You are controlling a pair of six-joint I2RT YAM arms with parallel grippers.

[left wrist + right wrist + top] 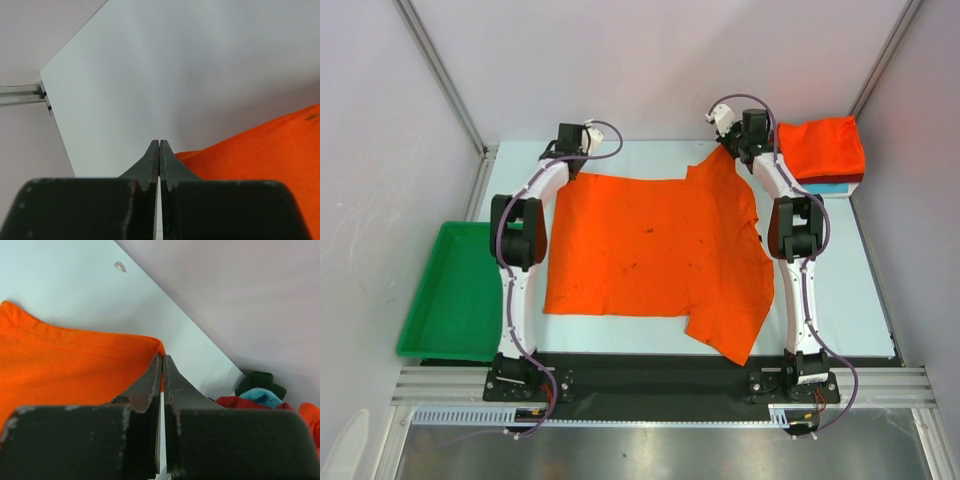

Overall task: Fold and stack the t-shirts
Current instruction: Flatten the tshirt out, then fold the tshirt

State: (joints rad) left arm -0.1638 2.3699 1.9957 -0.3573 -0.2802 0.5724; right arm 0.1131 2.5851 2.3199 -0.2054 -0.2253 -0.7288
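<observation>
A bright orange t-shirt (655, 250) with small dark specks lies spread flat on the pale table (840, 290). My right gripper (730, 150) is at the shirt's far right corner. In the right wrist view it (162, 357) is shut with a sliver of the orange t-shirt (75, 370) pinched between the tips. My left gripper (577, 160) is at the far left. In the left wrist view it (159, 142) is shut on the corner of the orange t-shirt (260, 150), which stretches off to its right. A stack of folded shirts (820, 148), orange-red over dark red and teal, sits at the back right.
A green plastic tray (450, 290) stands off the table's left edge. White walls close in the back and sides. In the right wrist view the stack's edge shows dark red (235, 401), teal (260, 396) and dark green (260, 380) cloth.
</observation>
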